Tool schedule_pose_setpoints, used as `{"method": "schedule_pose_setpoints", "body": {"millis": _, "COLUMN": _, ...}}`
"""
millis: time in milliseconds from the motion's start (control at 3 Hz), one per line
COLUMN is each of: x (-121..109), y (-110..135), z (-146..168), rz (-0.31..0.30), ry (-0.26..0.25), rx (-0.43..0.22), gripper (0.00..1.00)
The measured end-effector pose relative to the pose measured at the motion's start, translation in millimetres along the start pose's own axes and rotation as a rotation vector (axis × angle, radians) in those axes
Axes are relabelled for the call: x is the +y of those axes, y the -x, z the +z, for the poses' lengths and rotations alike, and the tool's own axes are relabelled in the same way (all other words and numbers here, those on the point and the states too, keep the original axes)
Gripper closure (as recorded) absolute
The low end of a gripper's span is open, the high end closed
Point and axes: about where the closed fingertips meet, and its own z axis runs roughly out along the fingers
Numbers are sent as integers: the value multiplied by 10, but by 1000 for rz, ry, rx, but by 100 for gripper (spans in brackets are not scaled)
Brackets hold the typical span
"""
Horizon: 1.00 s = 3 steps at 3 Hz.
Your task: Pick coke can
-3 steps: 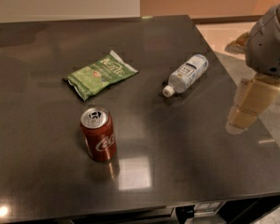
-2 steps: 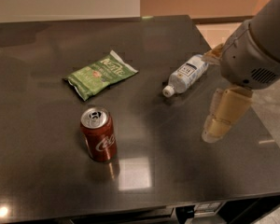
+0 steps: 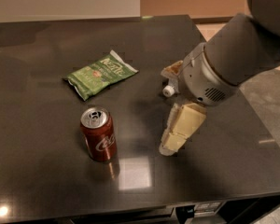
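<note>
The coke can (image 3: 98, 134) is a small red can with white script and a silver top with a pull tab. It stands upright on the dark table (image 3: 46, 181), left of centre and near the front. My gripper (image 3: 175, 141) hangs from the grey arm coming in from the upper right. Its cream-coloured fingers (image 3: 182, 127) point down toward the table, to the right of the can and apart from it. Nothing is between the gripper and the can.
A green chip bag (image 3: 100, 73) lies flat behind the can. A clear plastic bottle with a white cap (image 3: 169, 90) lies mostly hidden behind my arm. The table's right edge and front edge are close by, with floor beyond at the right.
My arm has swung left and inward across the table, closing on the can's right side and now covering most of the bottle. The can and chip bag have not moved.
</note>
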Motion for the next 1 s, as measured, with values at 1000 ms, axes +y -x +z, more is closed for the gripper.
{"method": "schedule_pose_setpoints", "body": {"millis": 1000, "x": 250, "y": 769, "z": 688, "rz": -39, "ry": 73, "rx": -166, "gripper": 0}}
